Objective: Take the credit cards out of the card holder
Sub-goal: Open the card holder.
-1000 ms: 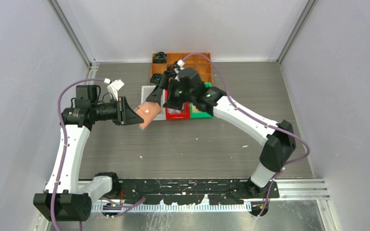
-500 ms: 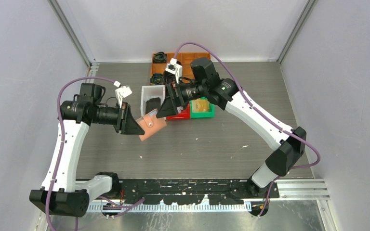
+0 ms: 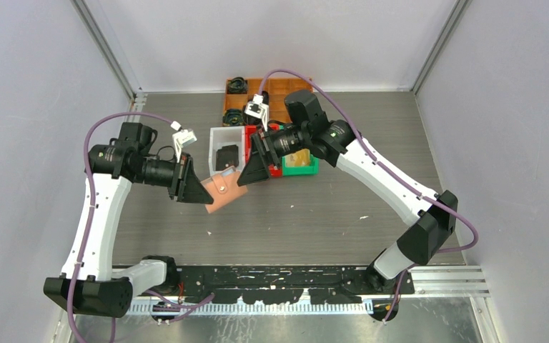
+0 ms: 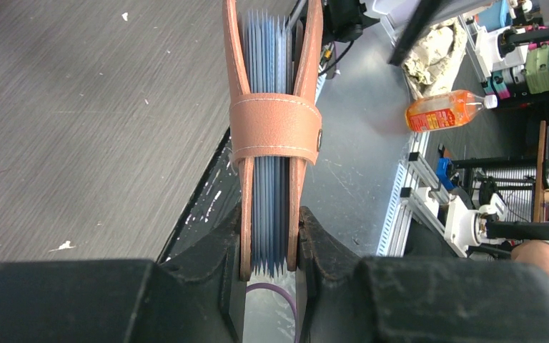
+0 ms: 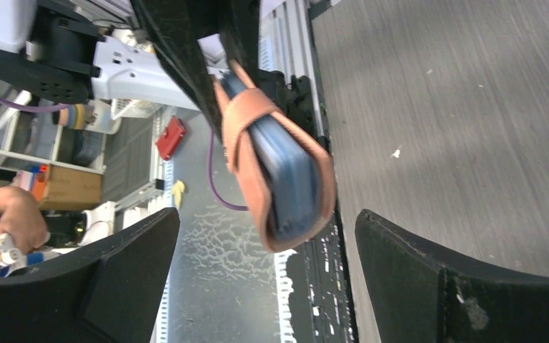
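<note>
My left gripper (image 3: 205, 193) (image 4: 271, 239) is shut on the card holder (image 3: 224, 190) (image 4: 275, 125) and holds it in the air over the table, edge-on. It is tan-pink, with a strap round its grey-blue pleated pockets (image 4: 268, 179). No card edge shows among the pleats. My right gripper (image 3: 241, 181) (image 5: 268, 214) is open and faces the card holder (image 5: 254, 136), whose free end hangs between the two fingers without touching them. A black credit card (image 3: 226, 156) lies in the white bin (image 3: 216, 133). An orange-yellow one (image 3: 301, 158) lies in the green bin (image 3: 313, 170).
A red bin (image 3: 276, 171) between the white and green ones is mostly hidden by my right gripper. An orange tray (image 3: 286, 89) with black coiled bundles (image 3: 237, 86) stands at the back. Grey walls close in on three sides.
My right arm is still over the bins, facing the card holder, jaws still wide. My left gripper has brought the holder slightly nearer and lower.
</note>
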Robot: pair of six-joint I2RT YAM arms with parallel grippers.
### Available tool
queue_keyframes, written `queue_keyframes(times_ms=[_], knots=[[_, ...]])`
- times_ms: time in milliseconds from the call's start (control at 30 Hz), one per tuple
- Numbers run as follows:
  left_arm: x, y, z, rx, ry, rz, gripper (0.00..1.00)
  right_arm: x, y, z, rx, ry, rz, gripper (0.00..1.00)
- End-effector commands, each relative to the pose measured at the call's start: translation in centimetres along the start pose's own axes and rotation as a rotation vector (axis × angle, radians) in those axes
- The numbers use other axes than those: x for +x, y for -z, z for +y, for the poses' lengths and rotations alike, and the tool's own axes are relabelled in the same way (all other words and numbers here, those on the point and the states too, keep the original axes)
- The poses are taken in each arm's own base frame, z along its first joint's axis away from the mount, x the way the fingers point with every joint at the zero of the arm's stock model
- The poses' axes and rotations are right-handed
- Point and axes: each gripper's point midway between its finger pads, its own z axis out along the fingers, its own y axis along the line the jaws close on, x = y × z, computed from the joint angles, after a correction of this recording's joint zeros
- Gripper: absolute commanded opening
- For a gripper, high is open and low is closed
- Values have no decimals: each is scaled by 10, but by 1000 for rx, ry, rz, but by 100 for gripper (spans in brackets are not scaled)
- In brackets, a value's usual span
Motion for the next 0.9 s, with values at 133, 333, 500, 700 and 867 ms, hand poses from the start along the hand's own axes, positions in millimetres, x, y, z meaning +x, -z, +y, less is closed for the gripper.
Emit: queue_keyframes(times_ms=[133, 333, 500, 700, 867], knots=[[-6, 4, -33, 95, -58, -35, 0, -17, 1, 8, 29, 115, -8, 100], [-6, 5, -38, 118, -50, -31, 0, -12, -18, 33, -87, 140, 9, 96], [-4, 7, -43, 138, -57, -20, 0, -6, -22, 41, -150, 114, 14, 77], [-5, 4, -29, 83, -29, -9, 1, -9, -20, 45, -128, 101, -14, 18], [-16, 1, -9, -33, -17, -65, 98, -27, -12, 51, -90, 121, -157, 1]])
